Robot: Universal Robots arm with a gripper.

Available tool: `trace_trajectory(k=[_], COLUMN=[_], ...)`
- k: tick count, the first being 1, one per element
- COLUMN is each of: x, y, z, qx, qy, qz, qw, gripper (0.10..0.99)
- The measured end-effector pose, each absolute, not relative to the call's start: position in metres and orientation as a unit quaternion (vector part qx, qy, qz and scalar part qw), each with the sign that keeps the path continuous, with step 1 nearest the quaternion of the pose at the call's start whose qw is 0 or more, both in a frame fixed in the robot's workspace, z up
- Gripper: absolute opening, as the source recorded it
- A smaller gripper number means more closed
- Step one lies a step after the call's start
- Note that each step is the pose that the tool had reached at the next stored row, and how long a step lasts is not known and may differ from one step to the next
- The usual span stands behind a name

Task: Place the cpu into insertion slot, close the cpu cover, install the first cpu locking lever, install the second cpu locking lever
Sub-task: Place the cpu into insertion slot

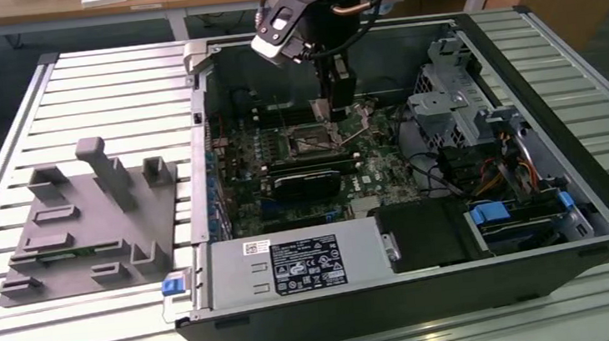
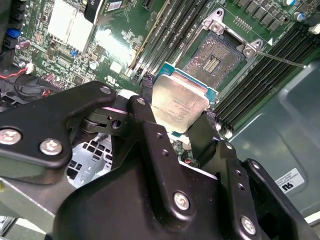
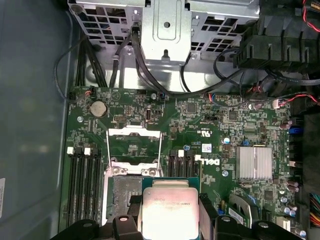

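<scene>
Exterior view: socket [image 1: 312,140] lying at seven o'clock from my gripper [image 1: 341,115]. Second wrist view: I am pinching the chip [image 2: 180,106] by its edges, judging it light, stiff, fragile.

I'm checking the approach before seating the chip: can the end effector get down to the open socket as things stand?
Probably yes. The end effector holds the chip close to the socket, which lies bare with its cover swung up, so nothing seems to block the way down.
</scene>
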State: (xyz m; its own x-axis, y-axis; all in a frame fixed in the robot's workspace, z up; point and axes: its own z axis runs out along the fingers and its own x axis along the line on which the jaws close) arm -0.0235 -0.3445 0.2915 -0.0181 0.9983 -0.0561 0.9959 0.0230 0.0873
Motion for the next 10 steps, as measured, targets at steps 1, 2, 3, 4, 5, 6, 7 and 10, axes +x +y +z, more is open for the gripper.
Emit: trace_trajectory(k=[1,2,3,4,5,6,7,10], x=[-0.0235,-0.0235,-0.0235,-0.0235,-0.0235,-0.0235,-0.0235,-0.0235], y=[-0.3445,-0.3445,-0.3445,-0.3445,-0.3445,-0.3445,-0.3444,-0.3444], z=[0.2908,0.2901,0.2894,0.2887,0.2880,0.2873,0.2865,0.2844], qx=[0.699,0.699,0.699,0.699,0.699,0.699,0.699,0.699], qy=[0.713,0.713,0.713,0.713,0.713,0.713,0.713,0.713], qz=[0.011,0.011,0.011,0.010,0.010,0.010,0.010,0.009], qw=[0.051,0.051,0.051,0.052,0.052,0.052,0.052,0.053], gripper=[0.533,0.533,0.533,0.533,0.533,0.533,0.533,0.533])
